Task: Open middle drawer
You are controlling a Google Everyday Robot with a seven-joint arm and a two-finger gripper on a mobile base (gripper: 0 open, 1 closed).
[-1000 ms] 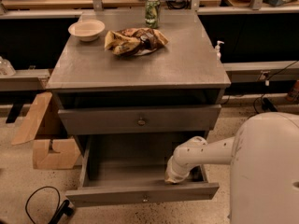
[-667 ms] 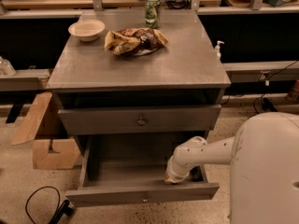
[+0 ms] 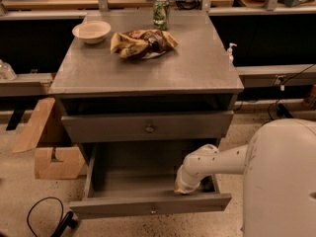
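Observation:
The middle drawer point(image 3: 148, 205) stands pulled well out below the shut drawer point(image 3: 148, 127) that has a small brass knob. Its grey inside is bare, and its own small knob point(image 3: 153, 211) shows on the front edge. My white arm reaches in from the right. My gripper point(image 3: 181, 189) points down inside the drawer's right front corner, just behind the drawer front. Any drawer below it is hidden.
On the cabinet top point(image 3: 197, 68) stand a white bowl point(image 3: 92, 31), a crumpled chip bag point(image 3: 142, 43) and a green can point(image 3: 161, 12). A cardboard box point(image 3: 47, 142) lies on the floor to the left, and a black cable point(image 3: 44, 216) lies in front of it. My white body point(image 3: 281, 181) fills the right.

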